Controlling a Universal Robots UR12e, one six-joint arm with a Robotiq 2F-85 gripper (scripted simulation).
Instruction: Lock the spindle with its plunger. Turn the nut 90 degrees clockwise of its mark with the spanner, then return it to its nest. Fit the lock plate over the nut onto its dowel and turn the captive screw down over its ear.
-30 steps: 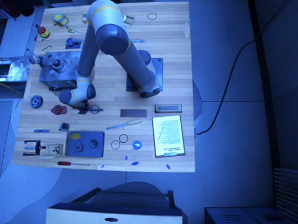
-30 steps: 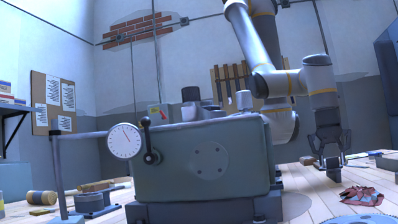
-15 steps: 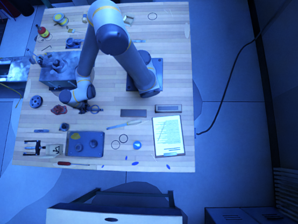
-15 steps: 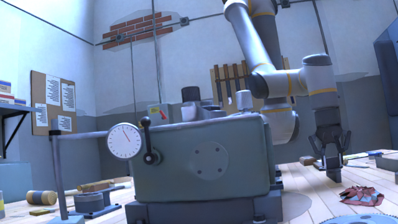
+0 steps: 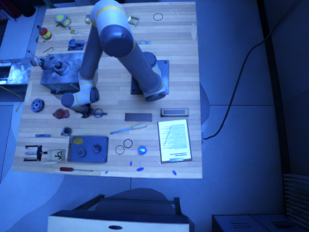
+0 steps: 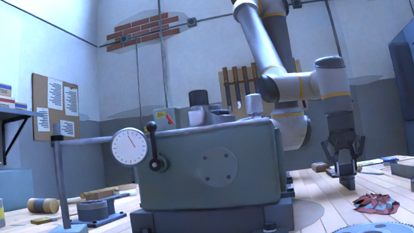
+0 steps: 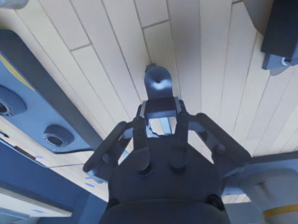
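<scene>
My gripper (image 7: pixel 160 110) (image 6: pixel 346 168) (image 5: pixel 88 111) hangs over the bench front of the gearbox, its fingers clamped on the handle of the spanner, whose ring end (image 5: pixel 98 112) lies toward the bench middle. The rounded end of the spanner's handle sticks out past the fingertips in the wrist camera. The grey spindle housing (image 5: pixel 60 73) (image 6: pixel 210 165) stands to the left, with the nut (image 5: pixel 58 66) on its top face. The lock plate lies behind the housing.
A blue tray (image 5: pixel 88 149) (image 7: pixel 35 108) with two sockets sits near the front edge. A red rag (image 5: pixel 61 113) (image 6: pixel 375 203) lies just left of my gripper, a gear (image 5: pixel 37 105) beyond it. A dark plate (image 5: pixel 138 117), a file (image 5: pixel 128 128) and a clipboard (image 5: pixel 174 140) lie to the right.
</scene>
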